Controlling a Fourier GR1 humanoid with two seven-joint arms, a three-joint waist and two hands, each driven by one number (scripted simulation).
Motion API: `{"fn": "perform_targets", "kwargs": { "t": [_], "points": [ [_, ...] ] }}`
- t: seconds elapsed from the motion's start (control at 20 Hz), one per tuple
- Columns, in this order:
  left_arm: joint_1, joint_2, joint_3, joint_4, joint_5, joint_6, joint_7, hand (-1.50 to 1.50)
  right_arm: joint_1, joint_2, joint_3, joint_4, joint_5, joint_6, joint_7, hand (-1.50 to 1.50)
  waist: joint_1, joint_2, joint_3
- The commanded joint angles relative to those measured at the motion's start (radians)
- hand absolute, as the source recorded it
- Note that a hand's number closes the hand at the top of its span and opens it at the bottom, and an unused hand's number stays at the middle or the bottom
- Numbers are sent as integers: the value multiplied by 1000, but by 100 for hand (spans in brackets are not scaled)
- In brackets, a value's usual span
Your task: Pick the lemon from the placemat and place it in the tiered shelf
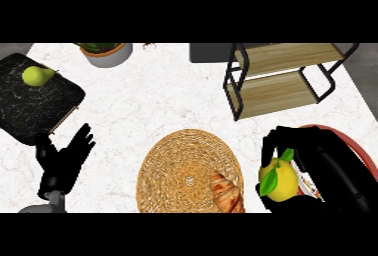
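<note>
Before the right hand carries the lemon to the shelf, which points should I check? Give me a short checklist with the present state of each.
1. Lemon is held: ok, the right hand curls round it.
2. Lemon has left the placemat: ok, it shows to the right of the mat's edge.
3. Tiered shelf has free boards: ok, both visible boards look bare.
4. Path to the shelf: ok, only bare counter lies between.
5. Left hand out of the way: ok, it rests open at the left.
6. Croissant undisturbed: ok, it lies on the placemat.
</note>
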Motion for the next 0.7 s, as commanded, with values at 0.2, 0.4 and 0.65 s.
{"fn": "perform_targets", "kwargs": {
  "t": [0.2, 0.4, 0.65],
  "points": [
    [5, 6, 7, 16, -3, -27, -9, 0, -25, -162, -443, -176, -272, 124, 157, 150, 21, 7, -1],
    [-45, -3, 12, 45, -12, -9, 12, 0, -152, -206, -632, -27, -438, 242, 154, 150, 27, 10, -1],
    [-48, -14, -20, -51, -26, 4, 93, 0, -305, -191, -662, 189, -450, 306, 187, 150, 49, 12, -1]
  ]
}}
